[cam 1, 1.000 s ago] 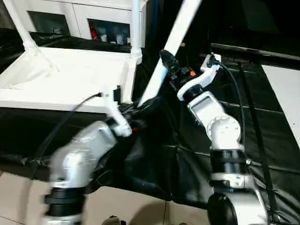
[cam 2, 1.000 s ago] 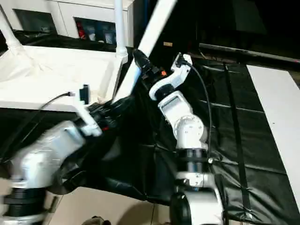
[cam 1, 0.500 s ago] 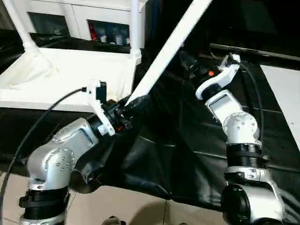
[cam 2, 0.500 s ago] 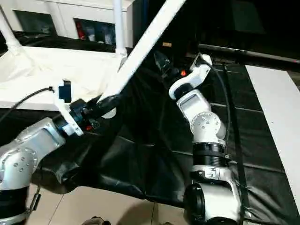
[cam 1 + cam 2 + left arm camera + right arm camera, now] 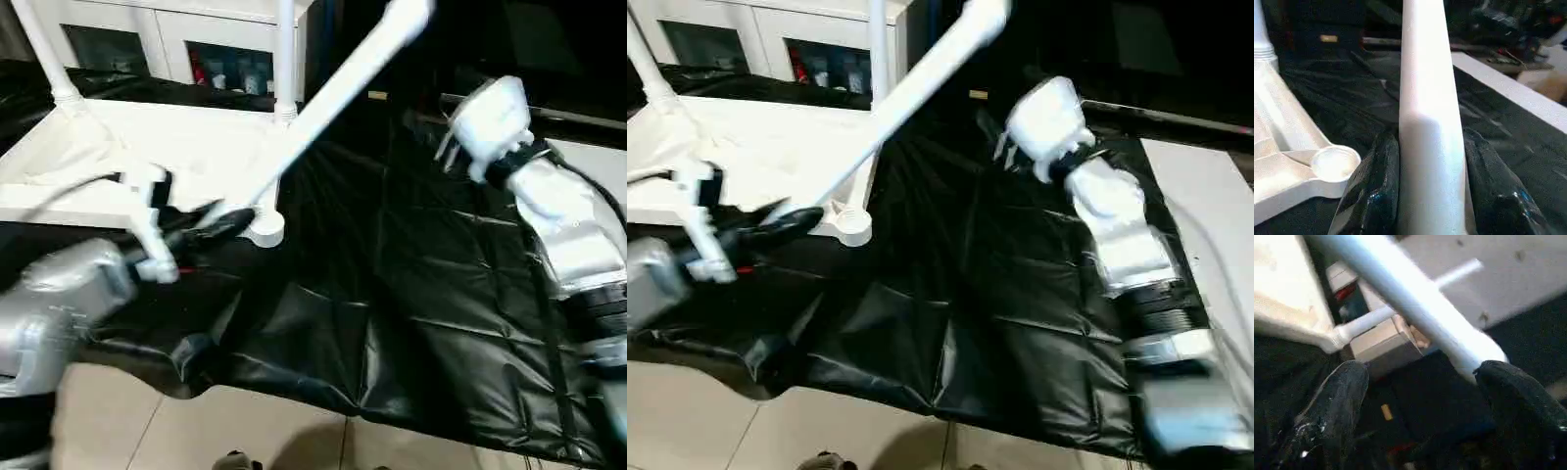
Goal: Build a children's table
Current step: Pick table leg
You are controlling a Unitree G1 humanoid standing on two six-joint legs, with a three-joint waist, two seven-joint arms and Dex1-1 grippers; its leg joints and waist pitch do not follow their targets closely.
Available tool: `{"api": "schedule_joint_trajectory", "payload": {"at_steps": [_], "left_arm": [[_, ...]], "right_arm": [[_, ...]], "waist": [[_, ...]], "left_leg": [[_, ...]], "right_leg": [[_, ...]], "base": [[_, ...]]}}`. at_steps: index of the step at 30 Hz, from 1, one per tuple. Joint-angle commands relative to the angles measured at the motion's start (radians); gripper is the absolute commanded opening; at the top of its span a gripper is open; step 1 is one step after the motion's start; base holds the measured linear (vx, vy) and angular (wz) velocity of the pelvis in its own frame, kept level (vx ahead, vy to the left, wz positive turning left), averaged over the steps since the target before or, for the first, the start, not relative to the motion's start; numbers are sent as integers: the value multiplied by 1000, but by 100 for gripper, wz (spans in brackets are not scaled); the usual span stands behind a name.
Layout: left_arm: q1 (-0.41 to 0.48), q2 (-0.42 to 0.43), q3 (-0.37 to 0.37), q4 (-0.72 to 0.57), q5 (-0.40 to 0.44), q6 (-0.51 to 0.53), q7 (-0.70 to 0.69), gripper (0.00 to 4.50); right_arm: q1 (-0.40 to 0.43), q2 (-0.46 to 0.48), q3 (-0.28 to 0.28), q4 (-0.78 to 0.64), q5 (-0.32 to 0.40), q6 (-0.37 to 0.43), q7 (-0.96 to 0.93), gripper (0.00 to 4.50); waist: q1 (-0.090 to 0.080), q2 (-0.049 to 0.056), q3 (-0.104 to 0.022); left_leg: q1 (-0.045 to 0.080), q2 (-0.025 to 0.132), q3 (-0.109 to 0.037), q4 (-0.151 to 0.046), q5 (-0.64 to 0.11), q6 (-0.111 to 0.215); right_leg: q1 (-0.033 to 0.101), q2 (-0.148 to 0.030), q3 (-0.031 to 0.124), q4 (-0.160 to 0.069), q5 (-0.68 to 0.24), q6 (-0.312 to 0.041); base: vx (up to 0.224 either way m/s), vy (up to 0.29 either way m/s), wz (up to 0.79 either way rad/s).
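The black crinkled plastic sheet (image 5: pixel 411 294) covers the bench, and on it lies the white plastic rectangular tabletop with a raised rim (image 5: pixel 127 162), upside down, with two white tapered round legs already standing in its far corners: the far-left leg (image 5: pixel 39 49) and the far-right leg (image 5: pixel 285 59). Its near rounded corner socket (image 5: pixel 1334 162) is empty. The third long white tapered leg (image 5: pixel 333 93) slants up to the right, its lower end just beside that socket, clamped between the fingers of the left pincer (image 5: pixel 1431 205). The right pincer (image 5: pixel 1420 426) hangs near the leg's upper end with its fingers apart, holding nothing. With one low grip on so long a leg, the top may swing and the foot could miss or jam askew in the socket.
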State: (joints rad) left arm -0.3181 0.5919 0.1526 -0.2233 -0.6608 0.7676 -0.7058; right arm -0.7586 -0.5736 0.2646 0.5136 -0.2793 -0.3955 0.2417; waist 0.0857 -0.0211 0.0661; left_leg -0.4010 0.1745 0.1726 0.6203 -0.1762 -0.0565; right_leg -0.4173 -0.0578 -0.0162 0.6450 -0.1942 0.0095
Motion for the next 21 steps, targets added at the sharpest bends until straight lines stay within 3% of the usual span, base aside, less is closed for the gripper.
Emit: {"api": "schedule_joint_trajectory", "payload": {"at_steps": [1,2,4,6,8,17,21], "left_arm": [[2,24,-28,-36,1,11,-43,138],[6,34,-37,-40,2,13,-55,138],[8,47,-48,-47,7,14,-69,138],[12,89,-76,-60,17,13,-105,138],[14,119,-91,-66,26,16,-124,138],[37,185,-99,-91,26,0,-207,138],[56,233,-101,-105,23,-10,-262,138]], "right_arm": [[-29,-21,50,35,-111,-48,-46,395],[-35,-29,69,47,-144,-53,-68,395],[-43,-33,89,65,-170,-52,-81,395],[-69,-38,136,126,-247,-61,-133,395],[-82,-32,135,171,-285,-81,-195,395],[-105,-32,172,276,-373,-73,-280,395],[-108,-31,172,332,-384,-127,-289,354]], "waist": [[-3,0,-70],[-5,-8,-71],[-3,-5,-71],[-6,-3,-70],[-8,-8,-69],[-11,-6,-71],[-13,-8,-70]], "left_leg": [[21,27,-5,-67,-194,-47],[23,28,-3,-65,-205,-39],[23,28,-4,-65,-197,-37],[23,27,-3,-64,-199,-37],[23,26,-1,-64,-209,-41],[23,26,-2,-62,-199,-45],[23,26,-1,-62,-213,-45]], "right_leg": [[46,-49,29,-74,-200,-158],[47,-48,32,-73,-193,-156],[47,-48,31,-70,-182,-159],[44,-45,30,-70,-177,-162],[45,-44,32,-71,-183,-158],[47,-43,32,-64,-140,-164],[47,-43,32,-66,-157,-164]], "base": [[0,0,0],[0,0,0],[0,0,0],[0,0,0],[0,0,0],[0,0,0],[0,0,0]]}}
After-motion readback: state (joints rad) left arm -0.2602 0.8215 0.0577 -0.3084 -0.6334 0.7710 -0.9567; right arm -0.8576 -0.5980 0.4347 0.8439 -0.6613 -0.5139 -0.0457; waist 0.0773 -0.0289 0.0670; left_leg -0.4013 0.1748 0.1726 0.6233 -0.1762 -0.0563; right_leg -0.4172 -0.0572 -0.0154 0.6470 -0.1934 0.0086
